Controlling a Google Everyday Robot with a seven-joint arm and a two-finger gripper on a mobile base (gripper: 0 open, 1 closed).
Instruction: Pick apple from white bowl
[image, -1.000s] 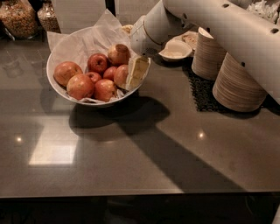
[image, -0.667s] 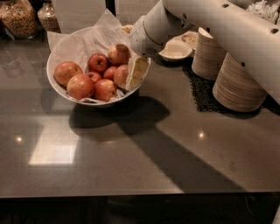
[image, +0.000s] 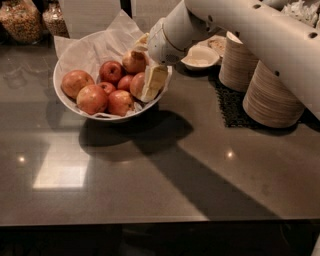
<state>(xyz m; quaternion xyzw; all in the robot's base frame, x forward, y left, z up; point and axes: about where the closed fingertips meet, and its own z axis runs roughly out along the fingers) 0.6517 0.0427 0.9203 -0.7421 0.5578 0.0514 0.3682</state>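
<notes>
The white bowl (image: 67, 97), lined with crumpled white paper, stands at the back left of the dark table and holds several apples. My gripper (image: 148, 85) reaches down into the bowl's right side from the white arm that comes in from the upper right. It sits right against the apple (image: 136, 84), a pale, pink-blushed one partly hidden behind it. A tan apple (image: 134, 61) lies just behind, under the wrist. Smaller red apples (image: 111, 71) and a few large ones (image: 76, 82) fill the left of the bowl.
A small shallow white bowl (image: 200, 56) sits right of the big bowl. Stacks of beige plates (image: 272, 97) stand on a dark mat (image: 230, 107) at the right. Two jars (image: 20, 20) stand at the back left. The table's front edge runs along the bottom.
</notes>
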